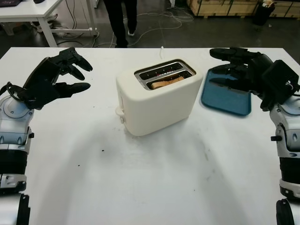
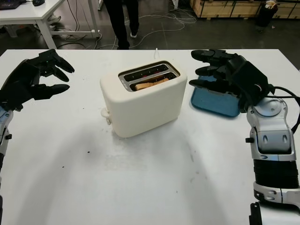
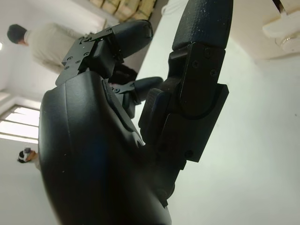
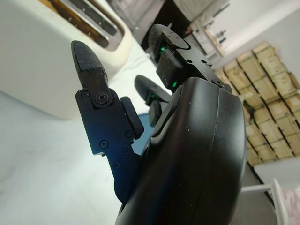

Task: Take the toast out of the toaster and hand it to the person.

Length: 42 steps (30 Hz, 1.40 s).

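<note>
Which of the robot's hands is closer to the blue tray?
The right hand: it hovers over the flat blue plastic tray. The left hand is open across the white table, beyond the cream toaster.

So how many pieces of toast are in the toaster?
1 that shows: the toast sits in the toaster's nearer slot. The farther slot looks dark and empty, though a piece sunk deep in there could be hidden.

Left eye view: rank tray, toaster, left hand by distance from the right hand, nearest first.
From the right hand, open at table right:
1. Tray, blue, directly under and beside the hand.
2. Toaster, table center, toast in its near slot.
3. Left hand, open, at far left.
</note>
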Each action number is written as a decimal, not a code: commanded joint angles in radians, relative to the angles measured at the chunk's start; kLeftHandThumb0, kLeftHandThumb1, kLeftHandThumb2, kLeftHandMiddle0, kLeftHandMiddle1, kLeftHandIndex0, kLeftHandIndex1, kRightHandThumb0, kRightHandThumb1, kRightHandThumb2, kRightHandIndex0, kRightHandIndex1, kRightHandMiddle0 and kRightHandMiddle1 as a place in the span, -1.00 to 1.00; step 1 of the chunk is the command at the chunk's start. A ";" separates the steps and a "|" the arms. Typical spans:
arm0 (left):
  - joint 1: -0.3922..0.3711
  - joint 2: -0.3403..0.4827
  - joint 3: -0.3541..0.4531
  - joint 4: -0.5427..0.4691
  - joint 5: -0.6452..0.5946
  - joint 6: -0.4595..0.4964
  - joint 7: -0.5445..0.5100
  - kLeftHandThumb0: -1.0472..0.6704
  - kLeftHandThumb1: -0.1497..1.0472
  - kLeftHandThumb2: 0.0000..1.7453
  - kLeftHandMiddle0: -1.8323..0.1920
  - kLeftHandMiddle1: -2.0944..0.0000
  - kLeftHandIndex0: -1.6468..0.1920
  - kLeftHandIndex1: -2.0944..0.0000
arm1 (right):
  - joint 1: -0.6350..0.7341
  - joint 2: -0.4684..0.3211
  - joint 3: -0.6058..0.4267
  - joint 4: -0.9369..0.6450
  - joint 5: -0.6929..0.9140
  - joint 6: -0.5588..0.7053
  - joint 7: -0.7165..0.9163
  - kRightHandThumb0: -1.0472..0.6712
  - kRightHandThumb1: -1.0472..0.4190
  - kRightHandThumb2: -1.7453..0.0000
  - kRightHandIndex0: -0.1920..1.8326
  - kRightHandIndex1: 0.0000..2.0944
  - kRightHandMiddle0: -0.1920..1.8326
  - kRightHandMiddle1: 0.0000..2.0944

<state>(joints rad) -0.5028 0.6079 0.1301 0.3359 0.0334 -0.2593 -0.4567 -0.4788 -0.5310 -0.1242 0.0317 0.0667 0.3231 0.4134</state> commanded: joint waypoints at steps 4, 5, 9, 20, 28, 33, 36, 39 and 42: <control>-0.006 0.002 -0.005 0.012 -0.004 -0.004 -0.001 -1.00 0.79 -0.81 0.60 -0.52 0.59 -0.44 | -0.030 0.012 0.004 0.017 0.004 -0.018 -0.003 -0.30 -0.62 1.00 -0.51 -0.22 -0.20 -0.98; -0.007 0.000 -0.006 0.016 -0.006 -0.005 -0.002 -1.00 0.79 -0.82 0.59 -0.50 0.59 -0.43 | -0.031 0.011 0.005 0.018 0.004 -0.017 -0.002 -0.29 -0.62 1.00 -0.51 -0.22 -0.21 -0.98; -0.010 -0.005 -0.006 0.030 -0.007 -0.018 -0.001 -1.00 0.79 -0.83 0.59 -0.48 0.58 -0.40 | -0.040 0.010 0.005 0.031 0.001 -0.023 -0.002 -0.26 -0.62 1.00 -0.52 -0.21 -0.20 -0.98; -0.016 -0.006 -0.012 0.041 -0.003 -0.014 0.001 -1.00 0.79 -0.83 0.58 -0.51 0.57 -0.44 | -0.048 0.005 0.013 0.049 -0.008 -0.034 -0.004 -0.28 -0.62 1.00 -0.50 -0.21 -0.19 -0.98; -0.023 -0.004 -0.017 0.062 -0.007 -0.036 -0.005 -1.00 0.79 -0.83 0.60 -0.52 0.58 -0.43 | -0.050 0.003 0.013 0.047 -0.007 -0.027 -0.003 -0.27 -0.61 1.00 -0.50 -0.22 -0.19 -0.98; -0.025 -0.006 -0.016 0.065 -0.007 -0.035 0.003 -1.00 0.79 -0.84 0.60 -0.51 0.57 -0.43 | -0.051 0.007 0.008 0.052 0.005 -0.029 0.005 -0.26 -0.61 1.00 -0.51 -0.21 -0.19 -0.98; -0.026 -0.008 -0.015 0.070 -0.009 -0.037 0.004 -1.00 0.79 -0.84 0.60 -0.51 0.57 -0.43 | -0.051 0.006 0.011 0.050 0.001 -0.024 0.000 -0.26 -0.60 1.00 -0.51 -0.20 -0.19 -0.98; -0.026 -0.008 -0.015 0.075 -0.007 -0.045 0.006 -1.00 0.79 -0.84 0.60 -0.51 0.58 -0.42 | -0.049 0.002 0.012 0.050 0.000 -0.026 0.003 -0.25 -0.61 1.00 -0.51 -0.20 -0.19 -0.98; -0.027 -0.010 -0.017 0.076 -0.004 -0.044 0.010 -1.00 0.79 -0.83 0.60 -0.51 0.57 -0.42 | -0.052 0.005 0.009 0.053 0.005 -0.022 0.003 -0.25 -0.60 1.00 -0.52 -0.20 -0.19 -0.98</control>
<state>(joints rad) -0.5117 0.5996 0.1136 0.4064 0.0336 -0.2887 -0.4548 -0.5157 -0.5266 -0.1117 0.0759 0.0659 0.3084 0.4150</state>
